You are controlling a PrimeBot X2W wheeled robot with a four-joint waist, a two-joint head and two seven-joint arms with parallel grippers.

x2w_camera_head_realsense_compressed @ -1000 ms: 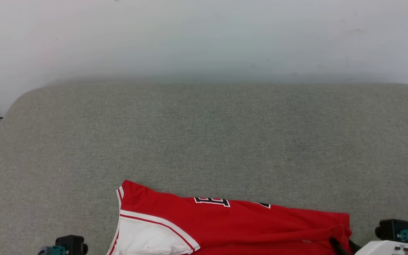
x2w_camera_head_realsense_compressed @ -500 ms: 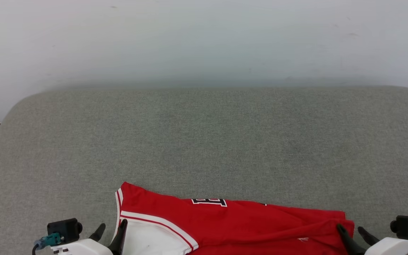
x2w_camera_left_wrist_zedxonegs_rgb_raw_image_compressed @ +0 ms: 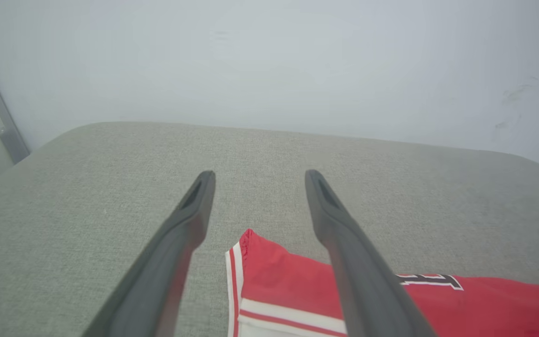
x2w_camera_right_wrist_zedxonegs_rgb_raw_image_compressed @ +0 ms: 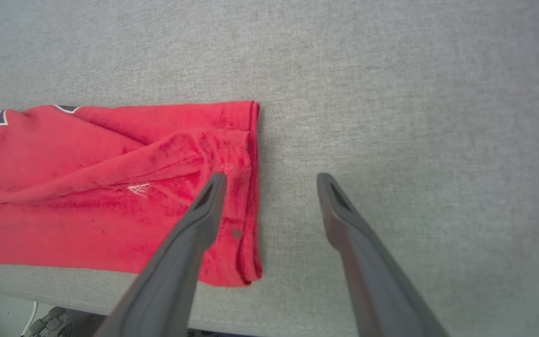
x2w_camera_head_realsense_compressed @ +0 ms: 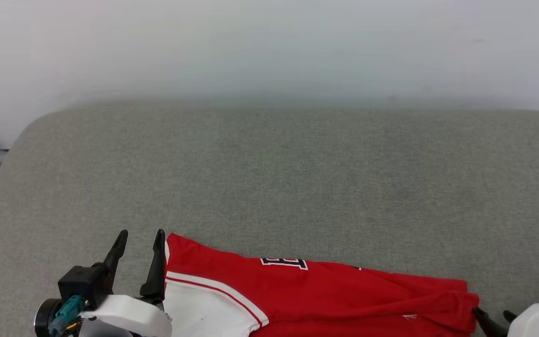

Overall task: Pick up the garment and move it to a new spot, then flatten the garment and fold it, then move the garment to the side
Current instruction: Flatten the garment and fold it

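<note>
Now: garment [x2w_camera_head_realsense_compressed: 335, 295] folded, near edge of tabletop [x2w_camera_head_realsense_compressed: 269, 178]. My L pincer [x2w_camera_head_realsense_compressed: 141, 234] & R pincer [x2w_camera_right_wrist_zedxonegs_rgb_raw_image_compressed: 273, 178] both spread wide, empty, at its ends. Best next: lower R pincer onto hem end, pinch, fold again.

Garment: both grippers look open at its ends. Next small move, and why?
Probably lower the right gripper onto the hem end and close on it. The garment lies as a folded strip along the table's near edge; that gripper hangs open over the hem, the left gripper open beside the sleeve end, nothing held. Another fold looks due.
</note>
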